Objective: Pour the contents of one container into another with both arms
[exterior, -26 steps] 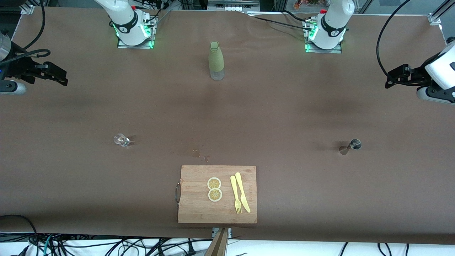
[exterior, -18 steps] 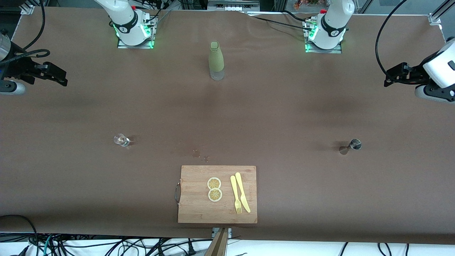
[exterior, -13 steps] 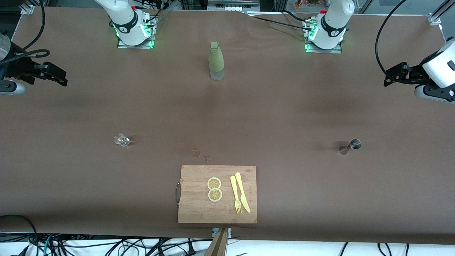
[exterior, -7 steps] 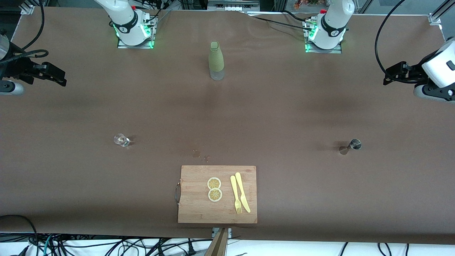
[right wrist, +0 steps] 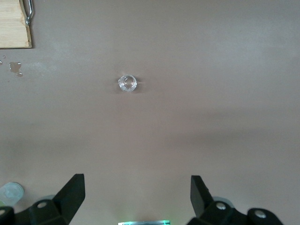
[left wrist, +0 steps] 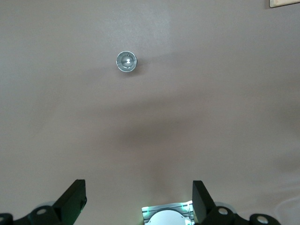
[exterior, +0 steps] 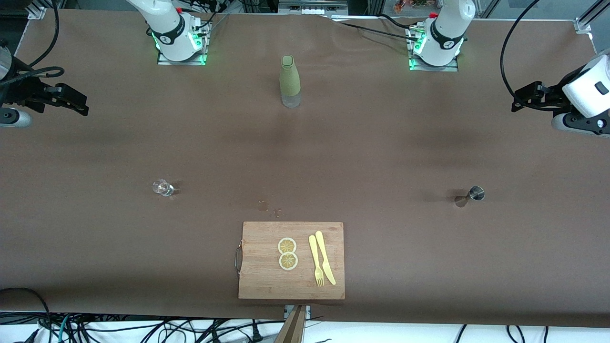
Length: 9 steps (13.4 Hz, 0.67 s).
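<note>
Left gripper (exterior: 517, 99) — height unchanged, jaws apart.

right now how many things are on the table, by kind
bottle: 1
small glass: 1
metal measuring cup: 1
cutting board: 1
lemon slices: 2
yellow fork: 1
yellow knife: 1
total: 8
</note>
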Each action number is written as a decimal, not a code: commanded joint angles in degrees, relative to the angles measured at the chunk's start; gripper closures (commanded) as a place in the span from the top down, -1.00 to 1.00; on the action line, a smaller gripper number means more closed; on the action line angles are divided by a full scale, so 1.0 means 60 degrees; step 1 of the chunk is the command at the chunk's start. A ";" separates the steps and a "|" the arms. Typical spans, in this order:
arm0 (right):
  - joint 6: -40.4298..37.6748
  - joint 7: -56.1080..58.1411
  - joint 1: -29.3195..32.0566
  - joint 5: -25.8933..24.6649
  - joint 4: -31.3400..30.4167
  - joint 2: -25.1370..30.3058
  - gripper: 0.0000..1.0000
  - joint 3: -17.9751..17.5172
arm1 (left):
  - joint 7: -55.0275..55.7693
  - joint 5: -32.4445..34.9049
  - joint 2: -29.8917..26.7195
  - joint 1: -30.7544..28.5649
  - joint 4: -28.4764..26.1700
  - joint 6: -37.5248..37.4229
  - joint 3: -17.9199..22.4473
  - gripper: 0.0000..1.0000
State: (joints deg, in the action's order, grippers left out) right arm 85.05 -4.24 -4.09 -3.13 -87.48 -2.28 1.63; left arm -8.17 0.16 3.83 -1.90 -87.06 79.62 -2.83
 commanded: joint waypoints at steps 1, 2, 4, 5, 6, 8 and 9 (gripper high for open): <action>-0.0024 -0.0099 0.0038 -0.0050 0.0181 -0.0059 1.00 -0.0023 | 0.0146 -0.0071 -0.0023 0.0023 0.0096 -0.0072 -0.0011 1.00; -0.0024 -0.0099 0.0038 -0.0050 0.0181 -0.0059 1.00 -0.0023 | 0.0146 -0.0056 -0.0009 0.0008 0.0082 -0.0072 -0.0011 1.00; -0.0024 -0.0099 0.0038 -0.0050 0.0181 -0.0059 1.00 -0.0023 | 0.0132 -0.0027 -0.0009 0.0008 0.0081 -0.0072 -0.0011 1.00; -0.0024 -0.0099 0.0038 -0.0050 0.0181 -0.0059 1.00 -0.0023 | 0.0146 -0.0026 0.0006 0.0008 0.0067 -0.0072 -0.0011 1.00; -0.0024 -0.0099 0.0038 -0.0050 0.0181 -0.0059 1.00 -0.0023 | 0.0132 -0.0012 0.0020 -0.0006 0.0067 -0.0072 -0.0011 1.00; -0.0024 -0.0099 0.0038 -0.0050 0.0181 -0.0059 1.00 -0.0023 | 0.0132 -0.0012 0.0035 -0.0021 0.0067 -0.0014 -0.0011 1.00; -0.0024 -0.0099 0.0038 -0.0050 0.0181 -0.0059 1.00 -0.0023 | 0.0132 -0.0012 0.0035 -0.0021 0.0067 0.0030 -0.0011 1.00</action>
State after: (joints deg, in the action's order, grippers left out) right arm 85.05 -4.24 -4.09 -3.13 -87.47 -2.29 1.63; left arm -7.99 0.16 4.03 -1.91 -87.07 79.68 -2.87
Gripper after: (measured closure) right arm 0.000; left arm 0.000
